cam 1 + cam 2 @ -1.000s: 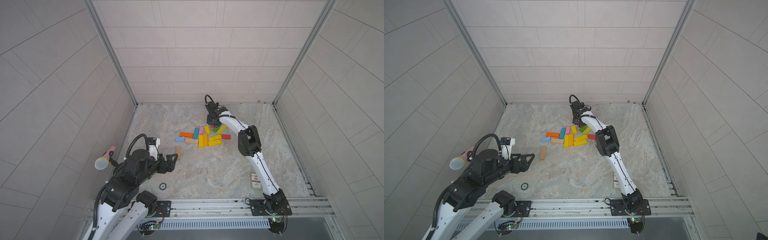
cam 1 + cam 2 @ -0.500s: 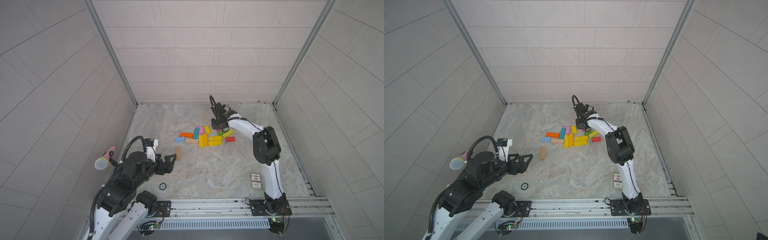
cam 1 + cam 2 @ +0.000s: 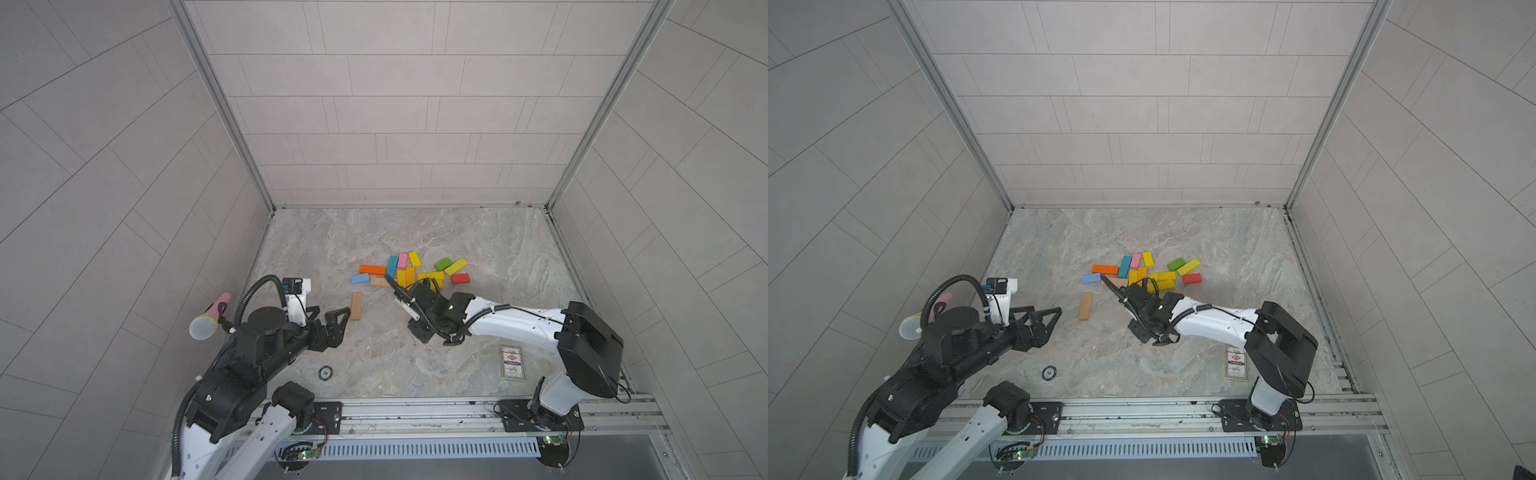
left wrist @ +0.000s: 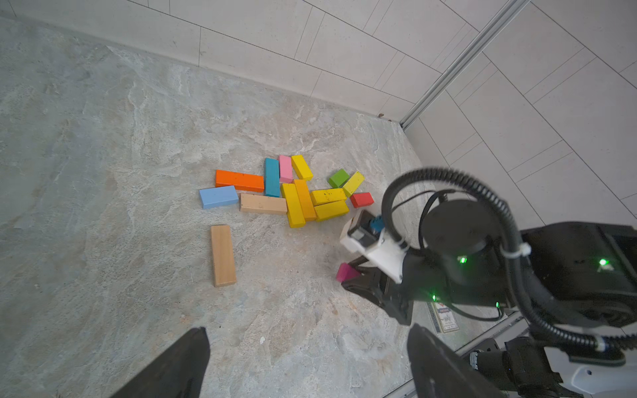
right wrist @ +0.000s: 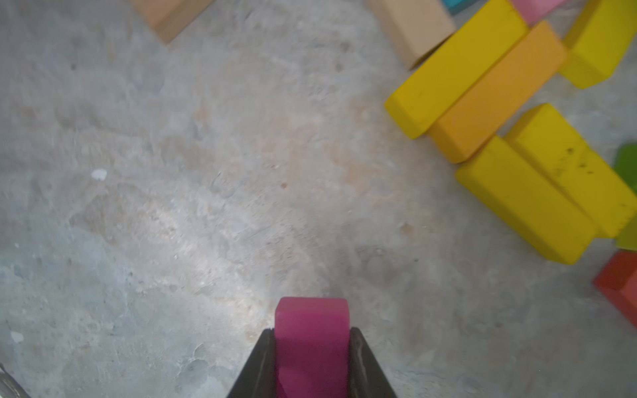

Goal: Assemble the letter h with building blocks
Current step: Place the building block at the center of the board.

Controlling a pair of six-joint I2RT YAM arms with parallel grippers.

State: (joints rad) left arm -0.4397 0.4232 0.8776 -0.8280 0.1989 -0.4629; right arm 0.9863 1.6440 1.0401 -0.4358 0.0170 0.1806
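The building blocks lie in a loose cluster (image 3: 409, 270) (image 3: 1144, 270) (image 4: 296, 193) at mid-floor: yellow, orange, pink, teal, blue, green, red and plain wood. One long plain wood block (image 3: 356, 306) (image 3: 1085, 306) (image 4: 223, 255) lies apart, nearer the front. My right gripper (image 5: 312, 330) (image 4: 355, 281) (image 3: 419, 332) is shut on a magenta block (image 5: 312, 317) (image 4: 346, 272), low over bare floor in front of the cluster. That magenta block is hidden under the gripper in both top views. My left gripper (image 3: 328, 318) (image 3: 1040, 311) (image 4: 306, 330) stands open and empty, front-left of the plain wood block.
A printed card box (image 3: 511, 361) (image 3: 1236, 362) lies at the front right. A round token (image 3: 325, 372) (image 3: 1049, 372) sits near the front rail. A pink microphone (image 3: 208, 320) is by the left wall. Tiled walls close in three sides.
My right arm has drawn back from the far side of the cluster toward the front, carrying the magenta block. The left arm has barely moved.
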